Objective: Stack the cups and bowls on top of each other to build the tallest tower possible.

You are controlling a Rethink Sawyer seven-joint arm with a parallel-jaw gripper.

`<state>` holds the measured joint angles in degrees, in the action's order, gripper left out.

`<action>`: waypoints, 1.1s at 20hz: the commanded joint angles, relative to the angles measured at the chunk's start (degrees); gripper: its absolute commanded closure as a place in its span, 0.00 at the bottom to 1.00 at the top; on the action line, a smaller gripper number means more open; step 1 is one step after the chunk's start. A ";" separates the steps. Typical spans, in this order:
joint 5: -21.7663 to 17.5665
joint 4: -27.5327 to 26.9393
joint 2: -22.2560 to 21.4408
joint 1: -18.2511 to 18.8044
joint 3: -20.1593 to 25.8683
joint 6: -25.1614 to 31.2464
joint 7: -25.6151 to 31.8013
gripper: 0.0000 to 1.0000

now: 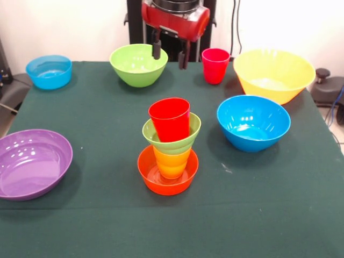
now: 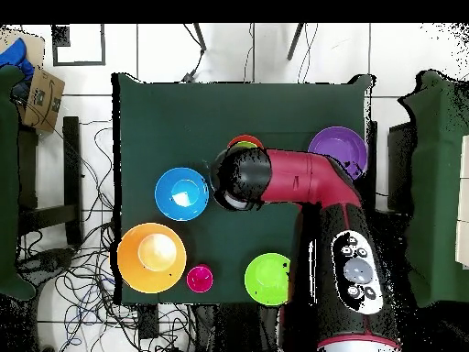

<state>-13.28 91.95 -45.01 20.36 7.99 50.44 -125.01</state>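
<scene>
Four pieces make the tower (image 1: pixel 169 148) at the centre of the green table (image 1: pixel 97 215): orange bowl, yellow-orange cup, small green bowl, red cup on top. Empty and with fingers apart, the gripper (image 1: pixel 170 54) hangs at twelve o'clock from it. Clockwise around the tower sit a pink-magenta cup (image 1: pixel 215 65), yellow bowl (image 1: pixel 274 75), blue bowl (image 1: pixel 253 122), purple bowl (image 1: pixel 32 163), small blue bowl (image 1: pixel 49 71) and large green bowl (image 1: pixel 138 64).

Front and overhead, shared table (image 1: pixel 107 226)
</scene>
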 commanded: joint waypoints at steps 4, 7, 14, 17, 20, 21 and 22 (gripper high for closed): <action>-7.32 4.46 1.29 2.59 8.13 -4.07 15.13 0.00; -8.32 5.80 1.52 4.48 9.12 -5.71 15.75 0.00; -9.91 6.43 1.82 8.42 11.63 -6.23 17.81 0.00; -10.70 6.71 1.61 9.57 12.38 -6.32 18.00 0.00; -11.46 7.51 1.14 10.90 13.48 -6.52 18.05 0.00; -11.80 7.72 1.07 11.19 13.82 -6.60 17.85 0.00; -12.15 7.94 0.99 11.48 14.16 -6.68 17.64 0.00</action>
<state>-19.60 95.40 -45.04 30.32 15.63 47.04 -124.25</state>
